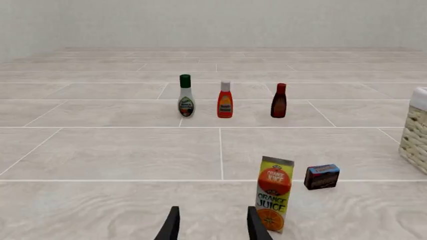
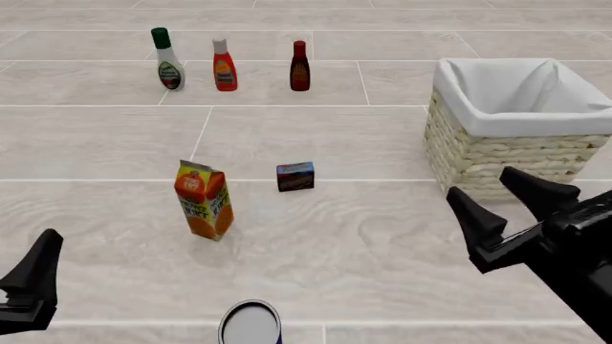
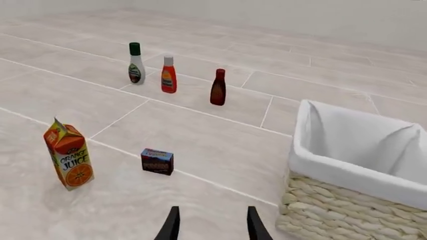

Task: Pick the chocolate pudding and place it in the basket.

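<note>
Pale wood-grain panels crossed by thin white seams make up the worktop [image 2: 383, 143], with a plain light wall behind it in the wrist views. Just left of centre in the front view, the chocolate pudding [image 2: 295, 176] stands on the worktop, a small dark brown carton with a navy top edge and reddish label, touched by nothing. Lower left of it, apart from it, stands the tall orange juice carton [image 2: 205, 201]. At the right of the frame, well apart from the pudding, sits the basket [image 2: 497, 154], woven wicker with white cloth folded over its rim.

Along the upper left stand three bottles in a row: a white dressing bottle [image 2: 168, 59] with a green cap, a red sauce bottle [image 2: 225, 65] with a white cap, and a dark red-brown sauce bottle [image 2: 299, 66]. A round white-topped can [image 2: 251, 323] shows at the bottom edge.

The right gripper [image 2: 514, 200] hangs at lower right, just in front of the basket, fingers spread wide and holding nothing. The left gripper [image 1: 212, 225] sits at the lower left corner of the front view, also spread wide and holding nothing, as its wrist view shows.
</note>
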